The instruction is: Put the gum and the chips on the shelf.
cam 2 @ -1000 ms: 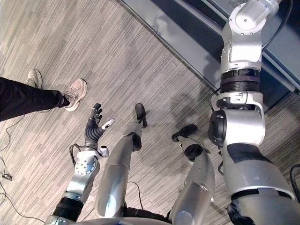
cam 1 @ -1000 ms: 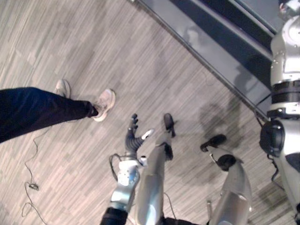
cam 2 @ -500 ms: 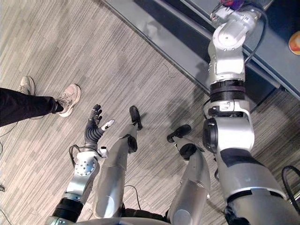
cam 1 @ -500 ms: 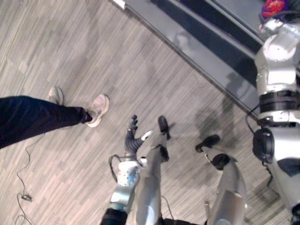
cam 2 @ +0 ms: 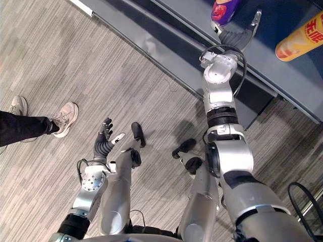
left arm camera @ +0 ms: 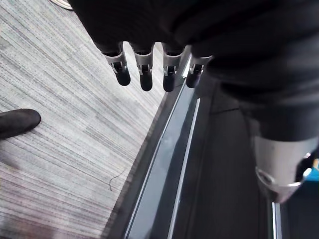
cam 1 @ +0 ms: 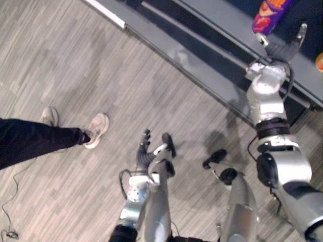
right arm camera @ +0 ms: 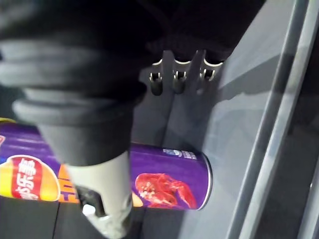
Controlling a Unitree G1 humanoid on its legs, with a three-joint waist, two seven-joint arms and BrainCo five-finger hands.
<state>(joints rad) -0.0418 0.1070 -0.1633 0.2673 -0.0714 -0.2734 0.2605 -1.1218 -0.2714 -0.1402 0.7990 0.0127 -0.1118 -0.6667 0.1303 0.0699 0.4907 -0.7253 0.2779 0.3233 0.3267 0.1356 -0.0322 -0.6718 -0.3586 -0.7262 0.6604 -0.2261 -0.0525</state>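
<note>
Now | chips can standing on shelf | just beside right hand

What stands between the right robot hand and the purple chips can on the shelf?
Nothing visible does. The right robot hand is open, right beside the purple chips can, which stands upright on the shelf.

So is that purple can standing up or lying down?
Standing up: the purple chips can stands on its base on the grey shelf.
</note>
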